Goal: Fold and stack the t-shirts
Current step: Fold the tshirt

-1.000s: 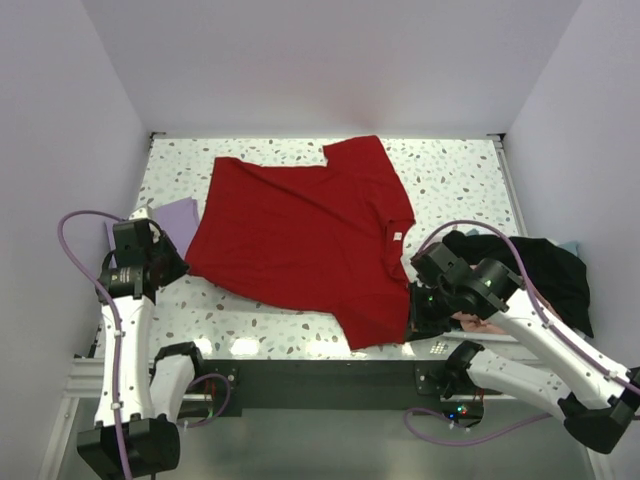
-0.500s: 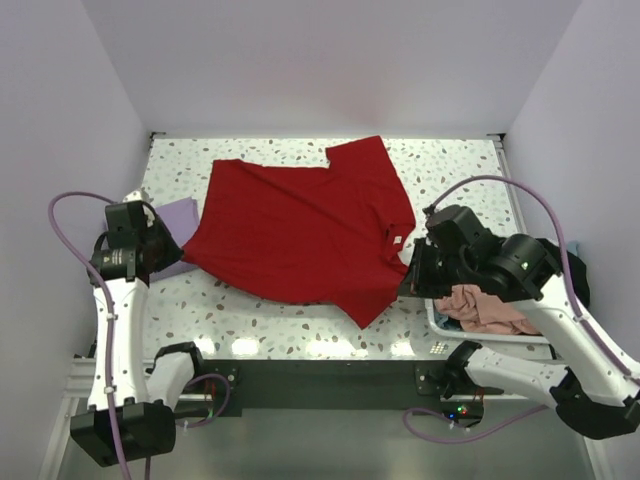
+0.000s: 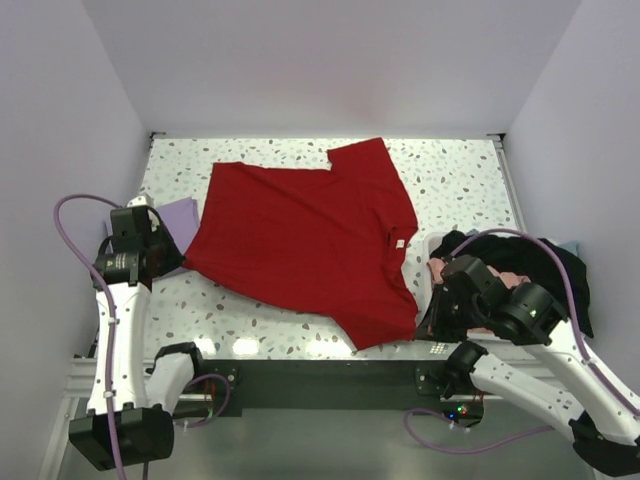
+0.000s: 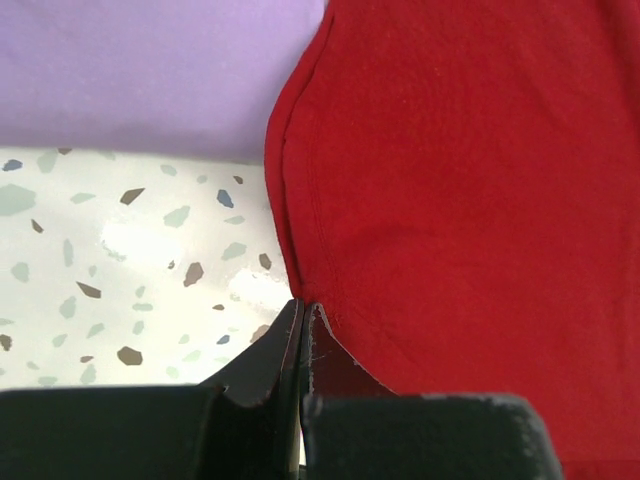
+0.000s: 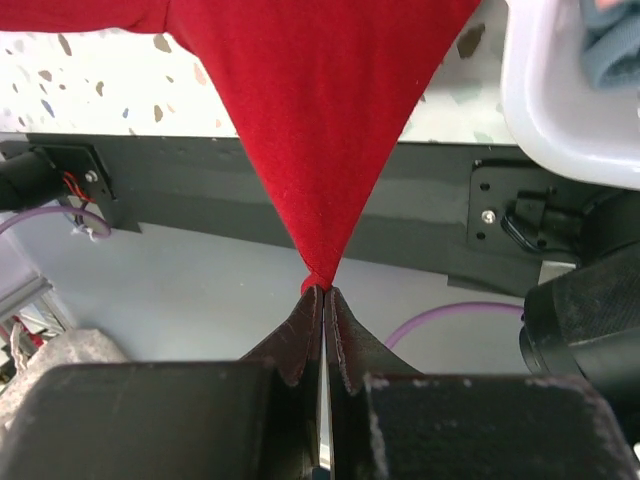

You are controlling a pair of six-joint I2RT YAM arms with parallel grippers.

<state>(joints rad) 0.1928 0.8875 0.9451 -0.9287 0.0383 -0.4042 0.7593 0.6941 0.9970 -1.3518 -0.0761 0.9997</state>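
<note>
A large bright red t-shirt point(image 3: 300, 235) lies spread across the speckled table. My left gripper point(image 3: 178, 258) is shut on its left hem, well above the table; in the left wrist view the closed fingertips point(image 4: 303, 308) pinch the red shirt's edge point(image 4: 450, 180). My right gripper point(image 3: 423, 325) is shut on the shirt's near right corner; in the right wrist view point(image 5: 322, 290) the red cloth point(image 5: 310, 120) is stretched taut to a point past the table's front edge. A pale lavender shirt point(image 3: 172, 216) lies under the red shirt's left side point(image 4: 150, 70).
A white basket point(image 3: 436, 245) stands at the right, its rim in the right wrist view point(image 5: 560, 110). It holds a black shirt point(image 3: 555, 265), a salmon-pink one point(image 3: 508, 277) and blue-grey cloth point(image 5: 612, 40). The dark front rail point(image 3: 320, 375) runs below the table edge.
My right gripper rose and swung away, then came down toward the front right, pulling the red shirt's near corner right. My left gripper shifted slightly while holding the hem.
</note>
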